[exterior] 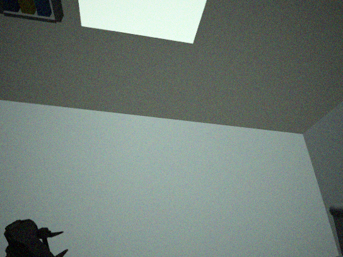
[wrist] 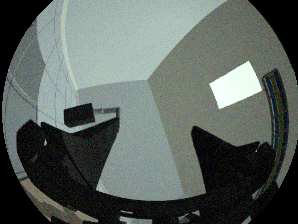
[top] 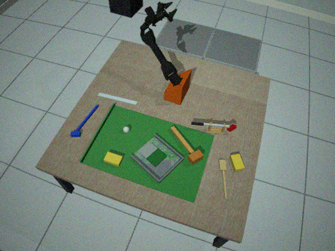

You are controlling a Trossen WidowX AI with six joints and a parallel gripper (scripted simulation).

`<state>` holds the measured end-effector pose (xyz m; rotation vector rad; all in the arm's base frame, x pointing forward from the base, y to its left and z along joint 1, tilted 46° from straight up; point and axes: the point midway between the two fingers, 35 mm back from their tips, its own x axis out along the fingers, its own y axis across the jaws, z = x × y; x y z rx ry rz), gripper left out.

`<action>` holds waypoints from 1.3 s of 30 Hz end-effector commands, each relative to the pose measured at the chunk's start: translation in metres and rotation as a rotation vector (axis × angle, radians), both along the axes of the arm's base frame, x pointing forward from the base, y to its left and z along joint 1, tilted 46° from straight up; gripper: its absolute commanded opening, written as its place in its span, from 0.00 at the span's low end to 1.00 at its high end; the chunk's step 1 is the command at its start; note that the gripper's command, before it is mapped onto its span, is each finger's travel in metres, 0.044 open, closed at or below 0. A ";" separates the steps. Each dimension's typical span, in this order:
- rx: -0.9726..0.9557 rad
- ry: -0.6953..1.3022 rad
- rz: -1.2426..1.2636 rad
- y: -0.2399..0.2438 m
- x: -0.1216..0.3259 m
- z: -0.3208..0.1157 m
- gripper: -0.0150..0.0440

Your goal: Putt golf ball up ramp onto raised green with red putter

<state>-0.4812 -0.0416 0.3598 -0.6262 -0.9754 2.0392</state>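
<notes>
The red putter lies across a small wooden stand to the right of the green mat. Its head is red, its shaft white and its grip black, with the grip end toward the mat. The white golf ball rests on the mat's upper left part. The grey ramp structure stands on the mat, with the dark green raised green at its middle. My gripper is open and empty, high up behind the table and far from the putter. The wrist view shows only the room between the fingers.
A blue mallet and a pale strip lie left of my orange base. An orange-brown mallet and a yellow block are on the mat. Another yellow block and a wooden paddle lie at the right.
</notes>
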 end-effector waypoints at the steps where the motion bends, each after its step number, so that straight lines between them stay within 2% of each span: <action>1: 0.000 0.000 0.003 -0.001 0.000 0.000 0.98; 5: -0.009 0.002 0.071 -0.027 0.004 0.001 1.00; 18: -0.065 0.000 0.518 -0.189 0.063 0.004 1.00; 29: -0.150 0.009 0.883 -0.300 0.156 0.011 1.00; 39: -0.242 -0.001 1.211 -0.370 0.265 0.017 1.00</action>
